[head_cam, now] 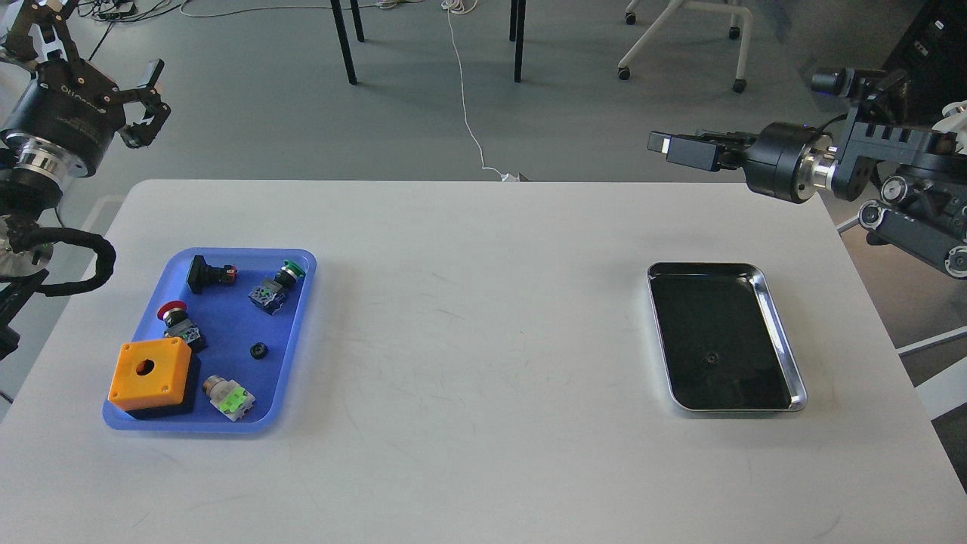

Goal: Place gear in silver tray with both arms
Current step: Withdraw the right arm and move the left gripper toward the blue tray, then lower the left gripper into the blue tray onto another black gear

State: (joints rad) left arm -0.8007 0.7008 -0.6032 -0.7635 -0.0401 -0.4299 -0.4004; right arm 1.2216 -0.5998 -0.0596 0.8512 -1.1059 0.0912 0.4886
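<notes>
The silver tray (729, 310) lies on the right side of the white table. A small dark gear (710, 358) lies on its mirror-like bottom, near the middle. Another small black gear (259, 350) lies in the blue tray (298, 317) on the left. My right gripper (672, 149) is raised well above and behind the silver tray, over the table's far edge, pointing left and holding nothing; it is seen side-on, so its fingers cannot be told apart. My left gripper (98, 57) is high at the far left, off the table, with fingers spread and empty.
The blue tray also holds an orange box (149, 369), a red push button (175, 316), a green push button (278, 285), a black switch (205, 273) and a grey-green part (229, 397). Chair and table legs stand on the floor behind.
</notes>
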